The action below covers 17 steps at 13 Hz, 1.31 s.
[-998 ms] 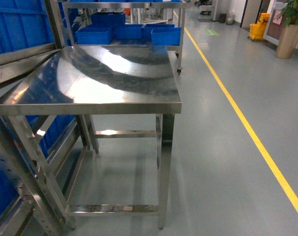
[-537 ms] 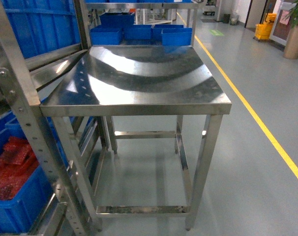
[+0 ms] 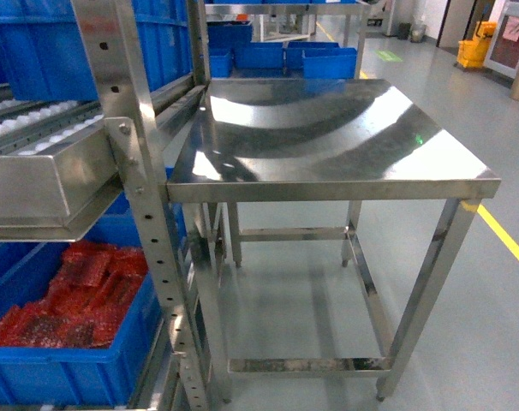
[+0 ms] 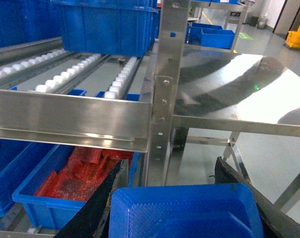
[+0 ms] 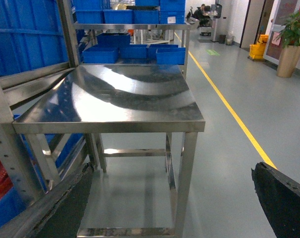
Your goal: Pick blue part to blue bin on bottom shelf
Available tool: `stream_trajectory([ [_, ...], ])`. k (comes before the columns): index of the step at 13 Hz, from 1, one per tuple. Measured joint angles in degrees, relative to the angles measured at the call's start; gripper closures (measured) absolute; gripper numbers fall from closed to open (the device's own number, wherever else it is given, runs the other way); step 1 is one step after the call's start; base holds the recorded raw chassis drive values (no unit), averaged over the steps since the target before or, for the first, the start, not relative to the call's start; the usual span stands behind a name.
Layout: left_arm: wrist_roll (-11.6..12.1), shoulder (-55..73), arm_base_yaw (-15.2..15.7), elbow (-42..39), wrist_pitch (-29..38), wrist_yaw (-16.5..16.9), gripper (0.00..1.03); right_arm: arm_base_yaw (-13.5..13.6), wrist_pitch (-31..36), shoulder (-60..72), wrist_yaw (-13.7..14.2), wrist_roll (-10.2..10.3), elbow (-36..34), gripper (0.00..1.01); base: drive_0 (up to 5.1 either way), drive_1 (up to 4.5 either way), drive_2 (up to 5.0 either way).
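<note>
Head view: a steel table (image 3: 328,128) fills the centre and right of the frame, its top bare and glaring with reflections. At the left edge stands a perforated rack upright (image 3: 148,214), with a roller level (image 3: 37,137) of white rollers at upper left behind a shiny front rail. Below that rail, at lower left, a blue bin (image 3: 71,368) sits low in the rack, filled with red bagged parts (image 3: 80,291). Neither arm shows in this view. Left wrist view: the left gripper (image 4: 184,208) occupies the bottom of the frame, dark fingers (image 4: 98,208) spread at either side of a blue part (image 4: 184,213), a tray-like blue plastic piece with a textured inner face, lying between them; fingers appear to grip its sides, though contact itself is cut off by the frame edge. Beyond it, at left centre, the same bin of red parts lies under the roller rail. Right wrist view: the right gripper (image 5: 175,198) has dark fingers wide apart at lower left and lower right, nothing between them but the table legs and grey floor (image 5: 229,148) with a yellow line (image 5: 229,109).
</note>
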Motion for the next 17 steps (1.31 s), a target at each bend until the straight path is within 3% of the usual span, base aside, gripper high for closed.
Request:
stream_trajectory([
  [17, 0.0, 0.0, 0.0, 0.0, 0.0, 0.0, 0.6, 0.0, 0.0, 0.0, 0.0, 0.0, 0.0, 0.03, -5.0, 2.41, 2.4],
])
